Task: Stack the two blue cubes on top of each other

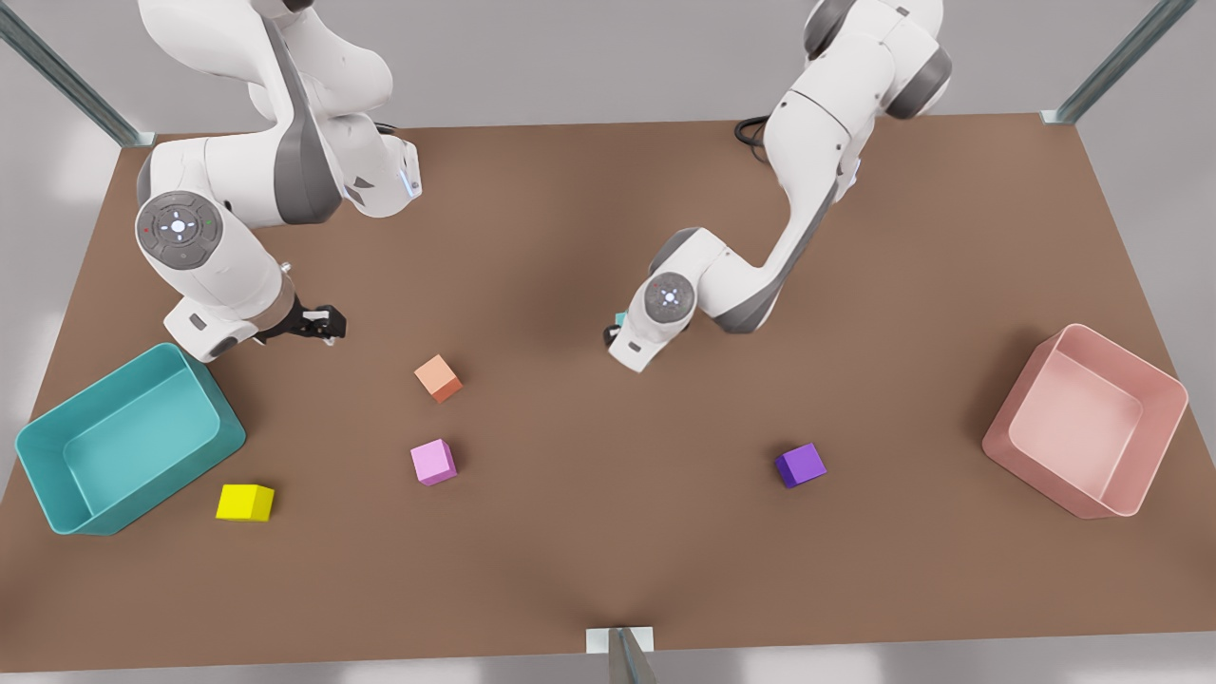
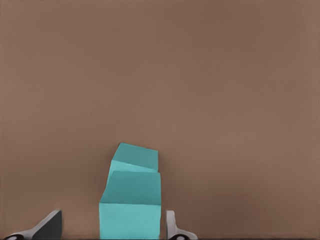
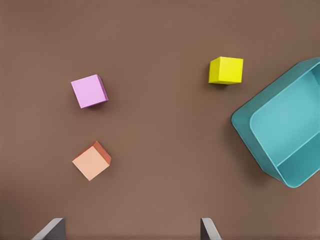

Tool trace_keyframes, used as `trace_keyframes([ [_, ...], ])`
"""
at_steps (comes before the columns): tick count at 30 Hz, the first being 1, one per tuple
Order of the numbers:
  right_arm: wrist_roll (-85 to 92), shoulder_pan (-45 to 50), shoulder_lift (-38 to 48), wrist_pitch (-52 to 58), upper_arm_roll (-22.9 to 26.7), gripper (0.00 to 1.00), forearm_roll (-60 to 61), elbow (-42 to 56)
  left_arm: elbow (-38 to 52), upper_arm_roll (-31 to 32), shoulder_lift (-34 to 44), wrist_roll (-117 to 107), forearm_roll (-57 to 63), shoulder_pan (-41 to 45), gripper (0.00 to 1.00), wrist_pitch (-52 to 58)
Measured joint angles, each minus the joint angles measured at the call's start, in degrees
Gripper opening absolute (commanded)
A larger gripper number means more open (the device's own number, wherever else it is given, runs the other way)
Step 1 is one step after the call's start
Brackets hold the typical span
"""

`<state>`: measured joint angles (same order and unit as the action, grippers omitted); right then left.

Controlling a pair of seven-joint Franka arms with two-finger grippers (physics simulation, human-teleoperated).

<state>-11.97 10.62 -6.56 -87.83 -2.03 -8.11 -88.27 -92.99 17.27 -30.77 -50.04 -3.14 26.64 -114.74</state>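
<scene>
Teal cubes sit together under the left gripper

Teal is the colour of both task cubes, and both are at the middle of the brown table (image 1: 608, 551). In the left wrist view the near teal cube (image 2: 131, 205) sits between the fingers of the left gripper (image 2: 114, 217). The far teal cube (image 2: 136, 156) touches it and is turned a little. The near cube looks to be lying on top of the far one, but the pictures do not make this sure. In the front view a small bit of teal (image 1: 619, 318) peeks out by the wrist of the arm on the front view's right.

The left gripper is spread wide. One finger (image 2: 171, 225) is just beside the near cube and the other is apart from it, so nothing is squeezed.

The right gripper (image 1: 318, 325) waits on the front view's left, near the teal bin (image 1: 57, 494). Its fingers are spread too, with nothing between them. Below it lie the pink cube (image 3: 89, 91), the orange cube (image 3: 92, 161) and the yellow cube (image 3: 226, 70).

The cubes look small, hard and light. Their flat sides are the best place to hold, one finger on each side, near the middle. The skin looks dull, not shiny, so it should not slip much. A bump could push the twisted pair over.
</scene>
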Motion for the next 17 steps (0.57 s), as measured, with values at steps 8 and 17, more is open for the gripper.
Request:
trace_keyframes([
  [8, 0.03, 1.32, -0.14, 0.18, -0.09, 1.00, -0.10, -0.08, 13.13, 2.04, 5.76, 5.82, 5.10, -30.19, 1.00, 18.11],
  [17, 0.00, 0.57, 0.49, -1.67, 0.46, 0.99, -5.72, 0.01, 13.16, -9.97, 17.83, 21.68, 3.06, -26.13, 1.00, 33.27],
])
